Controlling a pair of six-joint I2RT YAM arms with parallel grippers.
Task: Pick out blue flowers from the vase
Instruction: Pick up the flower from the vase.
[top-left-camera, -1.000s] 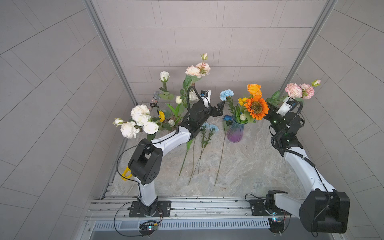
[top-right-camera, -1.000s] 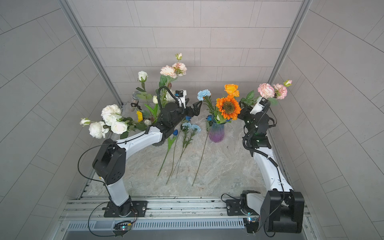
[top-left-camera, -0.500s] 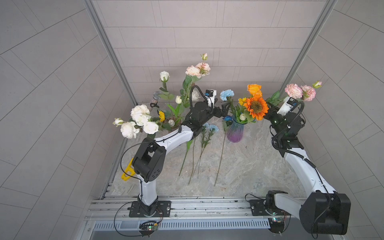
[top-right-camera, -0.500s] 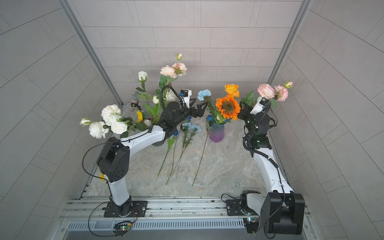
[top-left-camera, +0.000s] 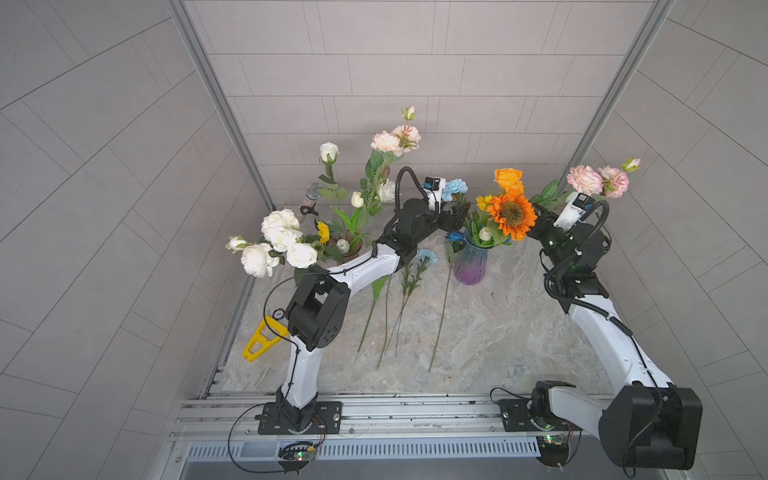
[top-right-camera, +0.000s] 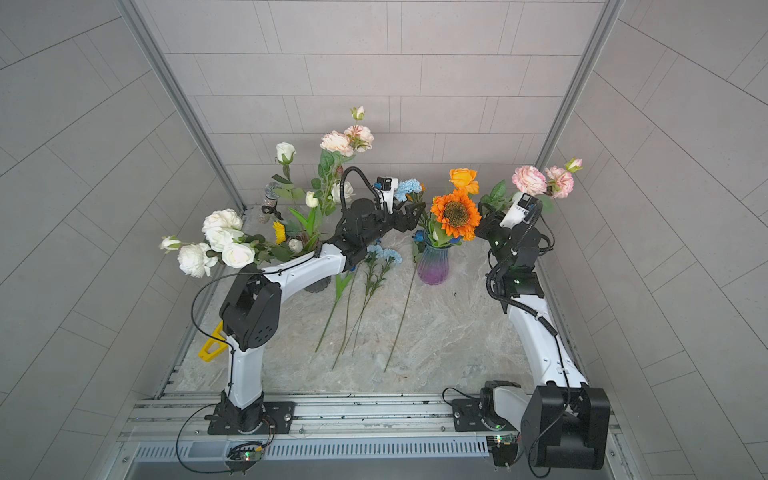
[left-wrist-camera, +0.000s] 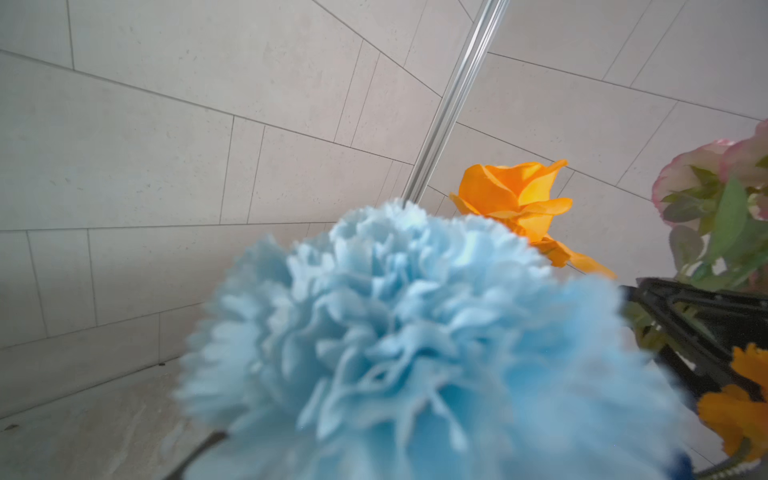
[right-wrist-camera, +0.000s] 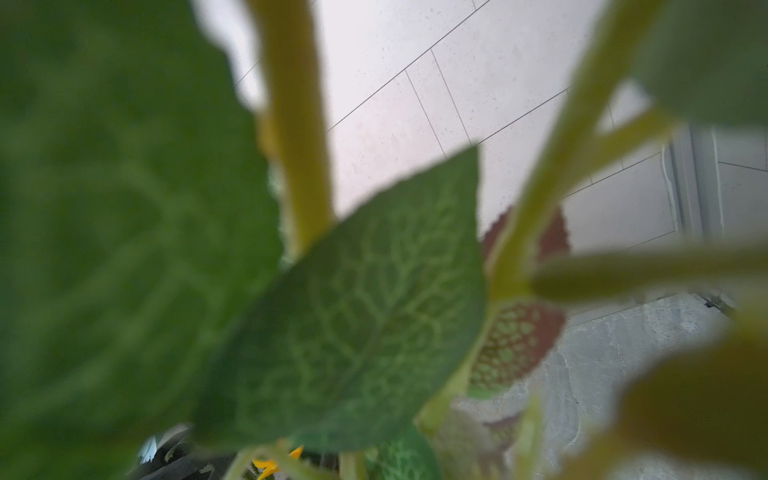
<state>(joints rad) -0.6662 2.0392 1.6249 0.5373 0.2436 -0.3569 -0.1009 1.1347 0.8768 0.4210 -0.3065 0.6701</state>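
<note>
Left gripper (top-left-camera: 456, 212) up among the blooms by the light blue carnation (top-left-camera: 455, 188) in the vase (top-left-camera: 469, 268) — its opening hidden by petals, right gripper (top-left-camera: 537, 224) buried in leaves beside the sunflower (top-left-camera: 512, 214) — hold unreadable, more blue flowers (top-left-camera: 426, 255) lying on the table (top-left-camera: 498, 332) beside the vase.

Bright, even light; blurry blue carnation (left-wrist-camera: 415, 353).

The left gripper (top-left-camera: 462, 212) has pushed on from short of the vase (top-left-camera: 469, 266) into its stems, just under the light blue carnation (top-left-camera: 455, 188). Its jaws may have narrowed; petals hide them. The arm's elbow swung in, uncovering more of the yellow tool (top-left-camera: 266, 338).
</note>
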